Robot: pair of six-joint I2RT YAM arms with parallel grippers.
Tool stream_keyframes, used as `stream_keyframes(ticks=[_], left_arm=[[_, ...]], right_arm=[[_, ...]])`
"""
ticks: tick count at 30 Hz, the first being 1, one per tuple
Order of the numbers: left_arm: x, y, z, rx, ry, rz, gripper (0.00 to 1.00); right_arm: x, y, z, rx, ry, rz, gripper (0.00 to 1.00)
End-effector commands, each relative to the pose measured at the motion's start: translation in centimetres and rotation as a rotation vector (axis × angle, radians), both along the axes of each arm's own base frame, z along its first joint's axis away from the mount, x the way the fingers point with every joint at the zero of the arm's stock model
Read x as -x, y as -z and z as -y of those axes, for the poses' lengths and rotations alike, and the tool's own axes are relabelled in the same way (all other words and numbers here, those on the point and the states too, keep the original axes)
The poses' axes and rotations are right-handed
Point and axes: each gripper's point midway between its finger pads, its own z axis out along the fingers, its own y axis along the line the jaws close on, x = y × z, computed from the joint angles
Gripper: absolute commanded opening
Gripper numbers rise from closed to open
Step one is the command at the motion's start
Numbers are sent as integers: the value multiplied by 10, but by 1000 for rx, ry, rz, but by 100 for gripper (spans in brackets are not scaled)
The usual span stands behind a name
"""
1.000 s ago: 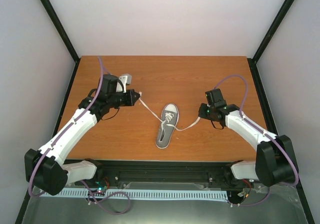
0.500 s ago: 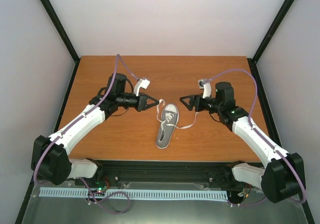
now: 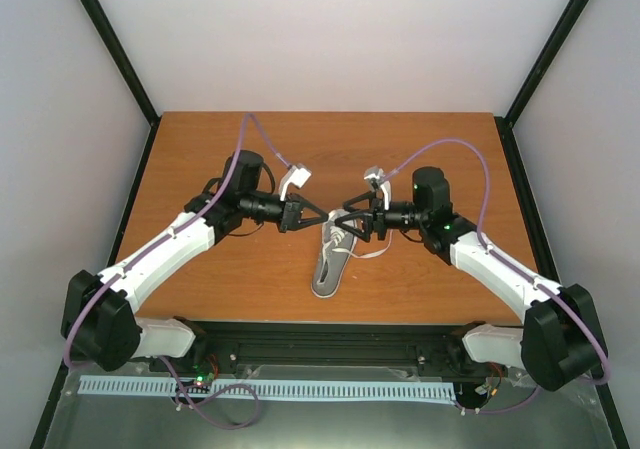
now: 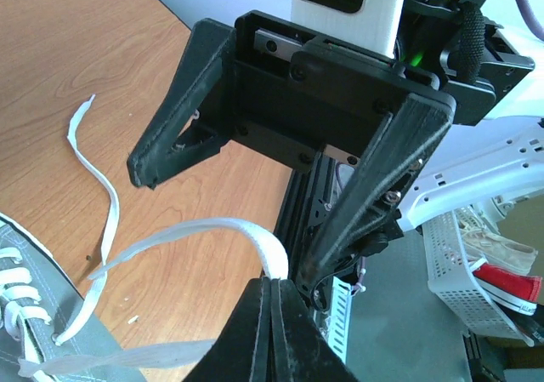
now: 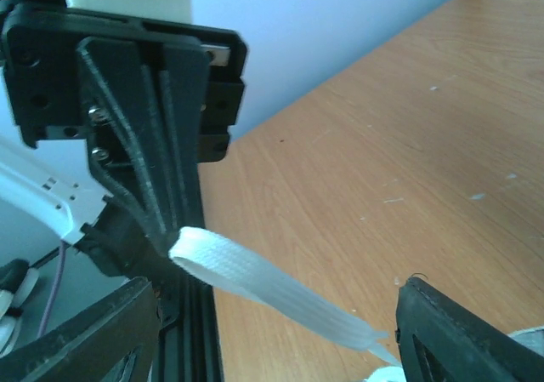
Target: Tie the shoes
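Observation:
The shoe [image 3: 332, 257], a small grey sneaker with a white toe cap, lies mid-table with its toe toward the far edge. My left gripper [image 3: 319, 217] hovers well above its toe, shut on a folded loop of white lace [image 4: 270, 250]. My right gripper [image 3: 346, 220] faces it tip to tip and is open, its fingers [image 5: 93, 335] on either side of that lace loop [image 5: 255, 278] without touching it. The other lace [image 4: 100, 182] lies loose on the wood to the right of the shoe [image 4: 21, 310].
Black frame posts and pale walls enclose the wooden table [image 3: 240, 149]. A black rail [image 3: 330, 341] runs along the near edge. Beyond that edge, a white basket [image 4: 476, 271] holds other sneakers.
Both arms have swung inward until their grippers meet above the shoe. My right gripper has opened and let go of its lace, which now lies on the table. The left stays shut on its lace.

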Motion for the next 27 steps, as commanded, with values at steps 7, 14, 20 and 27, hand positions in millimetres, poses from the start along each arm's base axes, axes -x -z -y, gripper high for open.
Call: stream_keyframes(ticks=[7, 14, 20, 27], left_arm=[[5, -20, 2, 54, 27, 60, 1], [-7, -18, 0, 106, -64, 126, 1], [-18, -15, -1, 137, -127, 217, 91], [-28, 35, 13, 61, -136, 234, 95]], right_arm=[[25, -15, -21, -22, -252, 95, 52], [13, -9, -15, 40, -146, 107, 3], [4, -27, -6, 40, -24, 152, 3], [-10, -43, 5, 25, 133, 182, 3]])
